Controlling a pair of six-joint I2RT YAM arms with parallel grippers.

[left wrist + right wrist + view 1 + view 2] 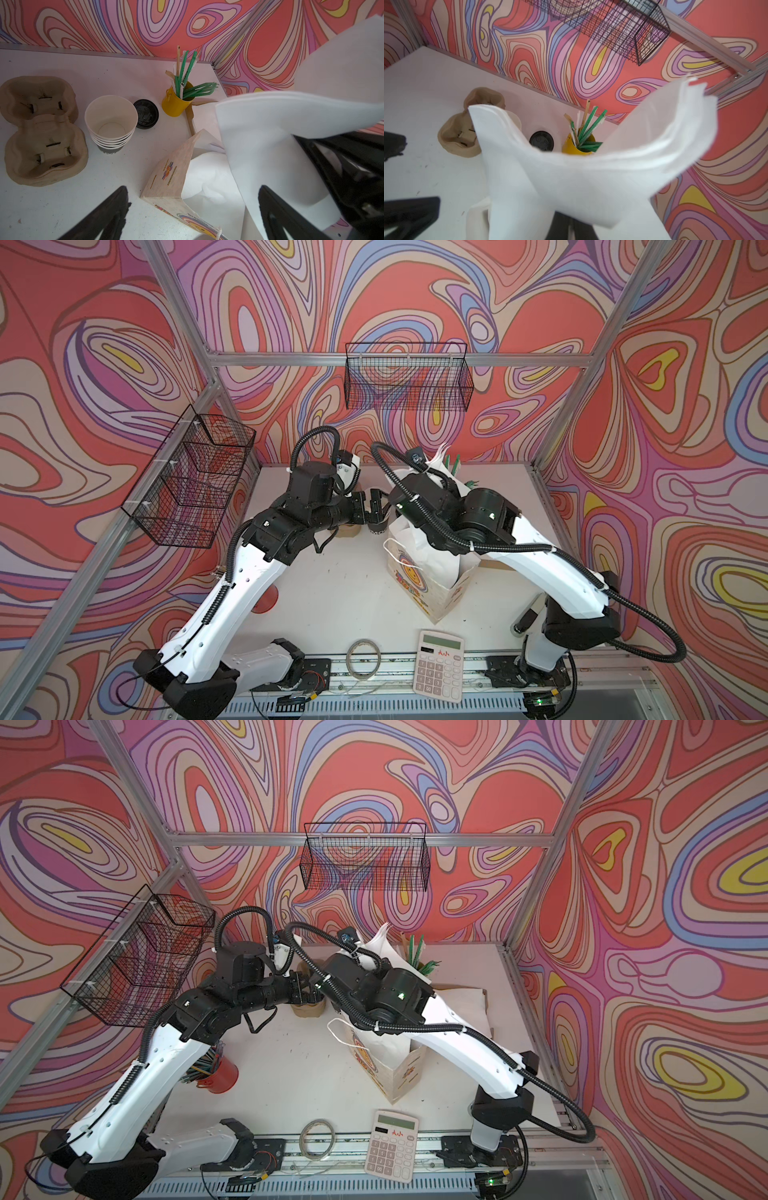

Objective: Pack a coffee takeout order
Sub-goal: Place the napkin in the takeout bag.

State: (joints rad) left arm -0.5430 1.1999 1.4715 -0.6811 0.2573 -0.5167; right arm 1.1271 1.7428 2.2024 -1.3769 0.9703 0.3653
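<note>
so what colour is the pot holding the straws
Yellow pot, clearest in the left wrist view.

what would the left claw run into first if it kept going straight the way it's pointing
Most likely the printed paper bag: its top corner lies between the left claw's open fingers. Depth is unclear.

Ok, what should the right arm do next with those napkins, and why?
Probably lower the napkins into the paper bag. The right pincer is shut on them, apparently just above the bag's open mouth, and the bag stands upright.
</note>
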